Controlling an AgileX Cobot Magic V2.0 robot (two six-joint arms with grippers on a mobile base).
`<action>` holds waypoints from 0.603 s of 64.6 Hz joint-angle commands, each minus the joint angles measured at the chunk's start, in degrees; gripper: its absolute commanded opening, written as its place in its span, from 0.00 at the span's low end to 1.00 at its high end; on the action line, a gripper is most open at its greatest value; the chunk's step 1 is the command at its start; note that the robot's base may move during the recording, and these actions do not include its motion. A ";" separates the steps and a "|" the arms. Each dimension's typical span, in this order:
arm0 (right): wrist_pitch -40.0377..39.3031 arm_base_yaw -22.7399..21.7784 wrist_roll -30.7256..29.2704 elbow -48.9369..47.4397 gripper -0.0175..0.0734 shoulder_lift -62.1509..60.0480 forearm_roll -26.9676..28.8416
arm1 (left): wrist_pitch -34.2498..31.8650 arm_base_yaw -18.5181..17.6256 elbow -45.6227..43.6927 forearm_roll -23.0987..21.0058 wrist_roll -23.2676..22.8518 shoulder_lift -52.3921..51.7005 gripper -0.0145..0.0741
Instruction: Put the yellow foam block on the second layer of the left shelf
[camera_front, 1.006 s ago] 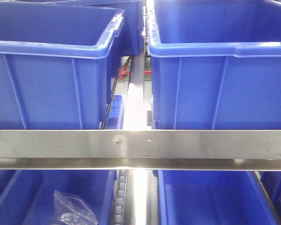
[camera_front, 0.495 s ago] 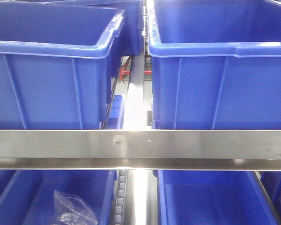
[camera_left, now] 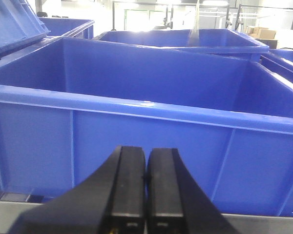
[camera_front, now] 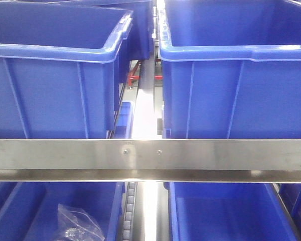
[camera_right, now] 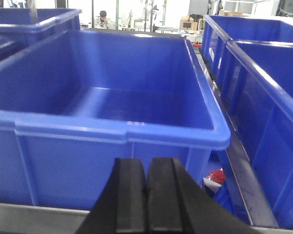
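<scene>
Block, the yellow foam one, shows in none of the three views, so where it lies cannot be told. Left tool (camera_left: 145,187) has its fingers pressed together with nothing between them, held low before the wall of a blue bin (camera_left: 136,141) whose floor is hidden by that wall. Right tool (camera_right: 146,195) is likewise closed on nothing, facing another blue bin (camera_right: 122,131) whose visible floor is bare. From the front, a steel shelf rail (camera_front: 150,153) crosses below two upper bins; a lower-left bin (camera_front: 40,211) holds a clear bag (camera_front: 80,223). Judging progress: neither tool carries the block, which fits both a placement already made out of sight and a block yet to be fetched.
</scene>
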 commanded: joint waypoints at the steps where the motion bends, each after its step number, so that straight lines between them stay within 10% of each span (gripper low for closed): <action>1: -6.65 -0.46 -0.84 0.74 0.25 -2.04 0.30 | -5.03 0.08 1.40 -0.22 -0.26 -0.89 0.32; 39: -6.57 -0.46 -5.80 3.19 0.25 -2.37 6.89 | -5.03 0.08 1.40 -0.22 -0.26 -0.89 0.32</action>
